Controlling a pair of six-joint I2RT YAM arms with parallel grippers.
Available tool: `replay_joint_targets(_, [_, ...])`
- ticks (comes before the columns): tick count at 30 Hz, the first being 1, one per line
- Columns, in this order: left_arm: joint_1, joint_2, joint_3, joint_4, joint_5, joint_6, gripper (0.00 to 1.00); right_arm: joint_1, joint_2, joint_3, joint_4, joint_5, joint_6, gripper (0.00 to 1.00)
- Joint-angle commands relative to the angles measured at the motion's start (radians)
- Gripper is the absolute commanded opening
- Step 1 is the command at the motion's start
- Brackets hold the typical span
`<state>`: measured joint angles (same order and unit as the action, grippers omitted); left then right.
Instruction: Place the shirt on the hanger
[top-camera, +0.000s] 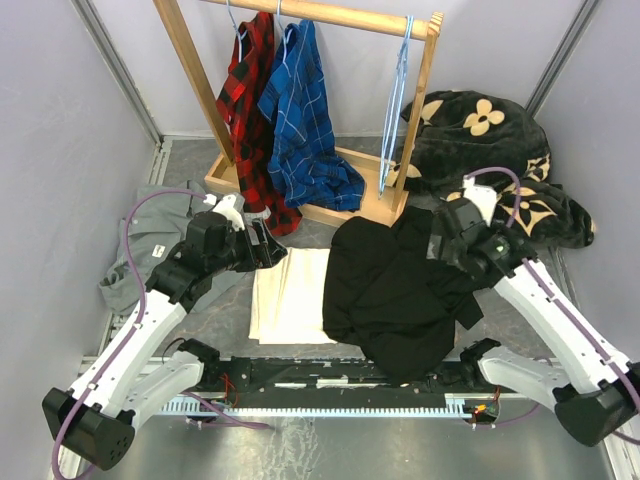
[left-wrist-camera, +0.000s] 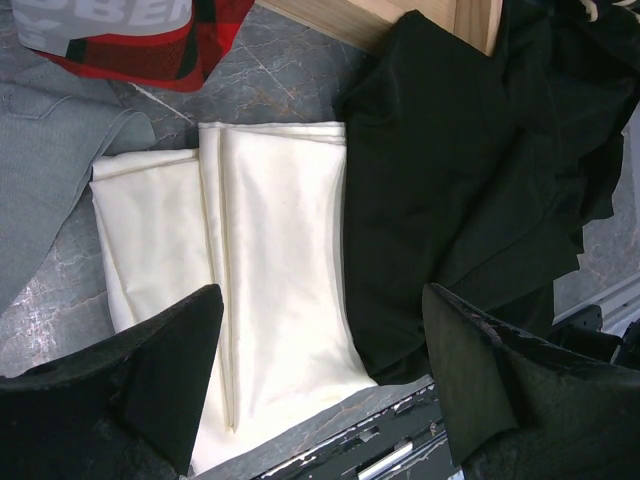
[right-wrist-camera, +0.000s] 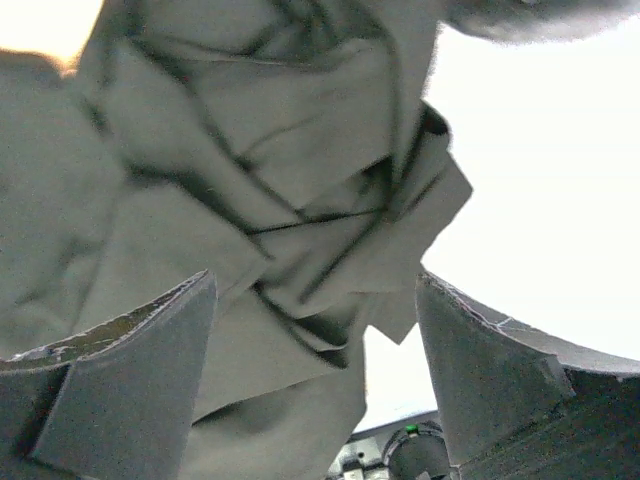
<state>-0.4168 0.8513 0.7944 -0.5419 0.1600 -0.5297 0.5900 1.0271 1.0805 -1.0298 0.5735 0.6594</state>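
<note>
The black shirt (top-camera: 395, 290) lies crumpled on the table right of centre, its lower edge hanging over the front rail. It also shows in the left wrist view (left-wrist-camera: 470, 170) and close up, washed out, in the right wrist view (right-wrist-camera: 250, 200). Thin light-blue wire hangers (top-camera: 397, 110) hang empty at the right end of the rack's rod. My left gripper (top-camera: 278, 255) (left-wrist-camera: 322, 300) is open and empty above a cream cloth, left of the shirt. My right gripper (top-camera: 437, 245) (right-wrist-camera: 315, 285) is open just above the shirt's upper right part, with folds of fabric below its fingers.
The wooden rack (top-camera: 190, 70) stands at the back with a red plaid shirt (top-camera: 250, 110) and a blue plaid shirt (top-camera: 305, 120) on it. A folded cream cloth (top-camera: 290, 295) lies at centre, a grey shirt (top-camera: 135, 255) at left, a black flowered blanket (top-camera: 490, 130) at back right.
</note>
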Motion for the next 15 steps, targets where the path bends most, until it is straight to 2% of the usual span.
replay_joint_targets(1, [0.000, -0.009, 0.001, 0.040, 0.005, 0.007, 0.87, -0.225, -0.006, -0.045, 0.048, -0.097, -0.076, 0.88])
replay_joint_targets(9, [0.001, -0.019, 0.003, 0.025, 0.007, 0.010, 0.87, -0.589, 0.130, -0.045, 0.242, -0.356, -0.171, 0.91])
replay_joint_targets(15, [0.000, -0.021, 0.008, 0.009, 0.004, 0.018, 0.87, -0.802, 0.222, -0.073, 0.460, -0.684, -0.209, 0.93])
